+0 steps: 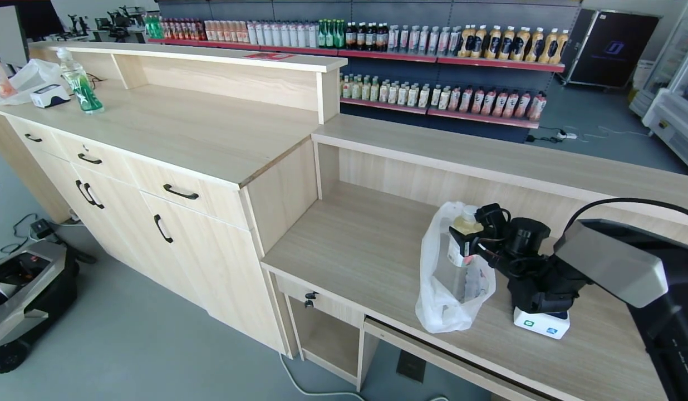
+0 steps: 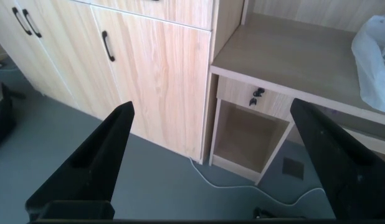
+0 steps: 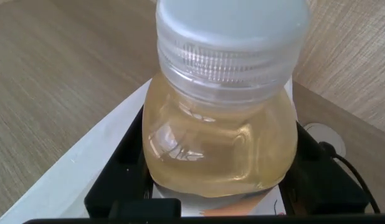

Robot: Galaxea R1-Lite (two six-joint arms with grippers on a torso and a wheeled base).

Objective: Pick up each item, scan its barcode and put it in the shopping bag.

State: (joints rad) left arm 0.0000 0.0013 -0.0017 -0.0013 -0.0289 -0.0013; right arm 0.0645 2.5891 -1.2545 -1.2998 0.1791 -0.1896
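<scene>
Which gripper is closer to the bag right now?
Right. The right gripper holds the bottle at the mouth of the bag. The left gripper hangs open over the floor in front of the counter, well clear of the bag.

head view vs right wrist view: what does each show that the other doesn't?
Head view only: the white scanner, a green bottle on the far counter, drink shelves behind. Right wrist view only: the cap's ribbed rim, a round fitting in the desk. Both: the pale yellow bottle held by the right gripper, the desk, and probably the white bag beneath it.
</scene>
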